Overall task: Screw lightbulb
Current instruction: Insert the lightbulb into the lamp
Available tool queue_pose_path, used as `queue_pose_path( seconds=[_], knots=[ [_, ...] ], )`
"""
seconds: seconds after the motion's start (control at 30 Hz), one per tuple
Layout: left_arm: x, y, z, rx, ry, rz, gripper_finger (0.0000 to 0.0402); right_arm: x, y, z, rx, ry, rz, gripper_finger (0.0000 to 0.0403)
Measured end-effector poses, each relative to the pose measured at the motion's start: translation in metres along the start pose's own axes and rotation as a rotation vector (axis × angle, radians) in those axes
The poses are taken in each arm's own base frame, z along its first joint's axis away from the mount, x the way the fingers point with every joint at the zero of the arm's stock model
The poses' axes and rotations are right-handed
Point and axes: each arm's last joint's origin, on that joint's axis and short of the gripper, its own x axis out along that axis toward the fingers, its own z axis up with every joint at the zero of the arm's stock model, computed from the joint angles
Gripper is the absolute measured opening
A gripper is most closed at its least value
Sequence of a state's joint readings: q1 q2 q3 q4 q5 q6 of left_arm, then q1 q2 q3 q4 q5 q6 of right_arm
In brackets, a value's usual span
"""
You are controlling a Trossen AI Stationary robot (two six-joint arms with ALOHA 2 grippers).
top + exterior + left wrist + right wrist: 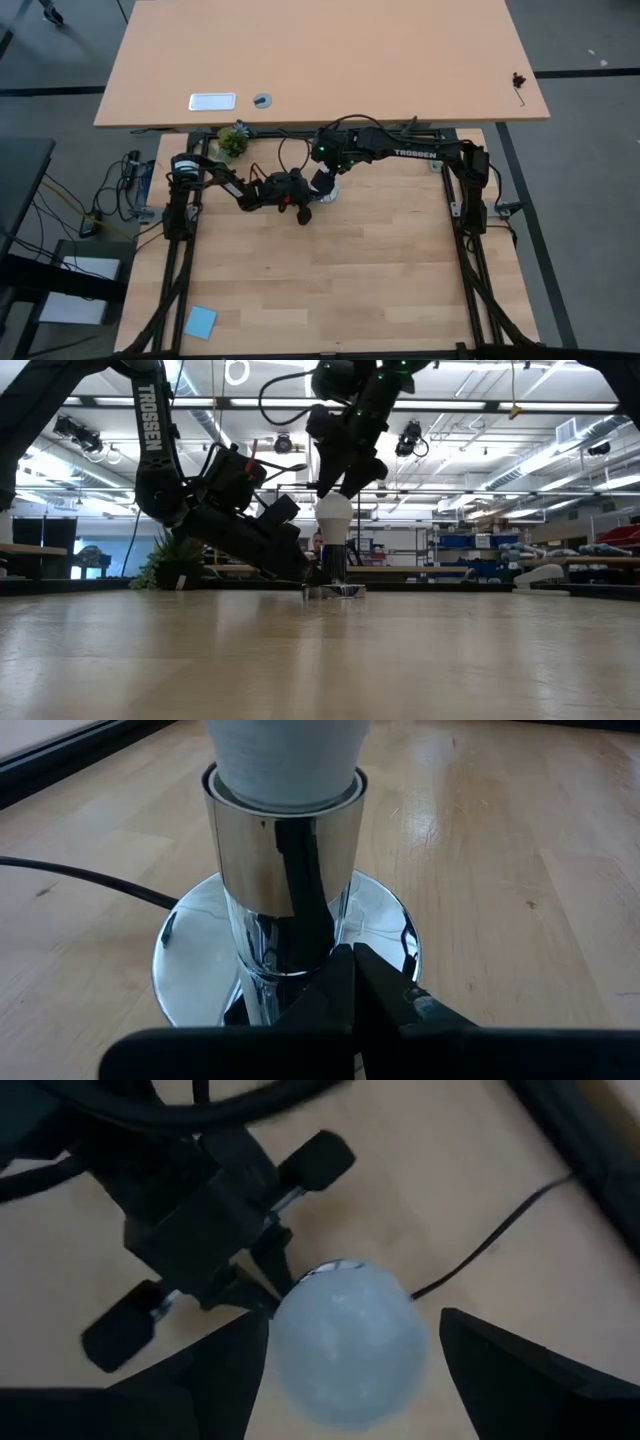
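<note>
The white lightbulb [334, 512] stands upright with its base in the cup of the chrome socket [285, 840], which rises on a stem from a round silver disc [190, 960] on the table. My right gripper [345, 1380] is open just above the bulb [345, 1335], one finger on either side of its round top. I cannot tell whether a finger touches it. My left gripper [355, 985] is shut, low at the foot of the socket's stem, coming from the table's left [300, 195]. My left gripper presses its shut fingertips [345, 975] on the silver disc at the foot of the stem [290, 955]. The fingers come slanting down from the table's left. The disc lies flat on the table, with the socket upright.
A black cord [80, 880] runs from the socket across the table. A small green plant [233, 140] stands at the far left edge. A blue note [200, 322] lies near the front left corner. A second, lighter table [320, 60] stands beyond the far edge.
</note>
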State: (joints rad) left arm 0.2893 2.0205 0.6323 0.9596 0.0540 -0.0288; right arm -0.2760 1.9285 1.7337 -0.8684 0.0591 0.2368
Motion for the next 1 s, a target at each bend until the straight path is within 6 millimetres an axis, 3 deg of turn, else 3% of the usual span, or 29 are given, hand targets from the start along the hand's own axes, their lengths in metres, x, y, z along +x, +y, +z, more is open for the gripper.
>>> queue_pose_path(
  seconds=[0.23,0.47,1.0],
  knots=[
    [0.000,0.000,0.000,0.000,0.000,0.001,0.0001,-0.014,0.001,0.011,-0.205,-0.049,-0.023,0.0305],
    [0.000,0.000,0.000,0.000,0.000,0.001,0.0001,-0.020,0.003,0.011,-0.614,-0.027,0.008,0.0301],
    [0.000,0.000,0.000,0.000,0.000,0.001,0.0001,0.004,0.001,-0.006,-0.709,0.034,0.073,0.0295]
  ],
)
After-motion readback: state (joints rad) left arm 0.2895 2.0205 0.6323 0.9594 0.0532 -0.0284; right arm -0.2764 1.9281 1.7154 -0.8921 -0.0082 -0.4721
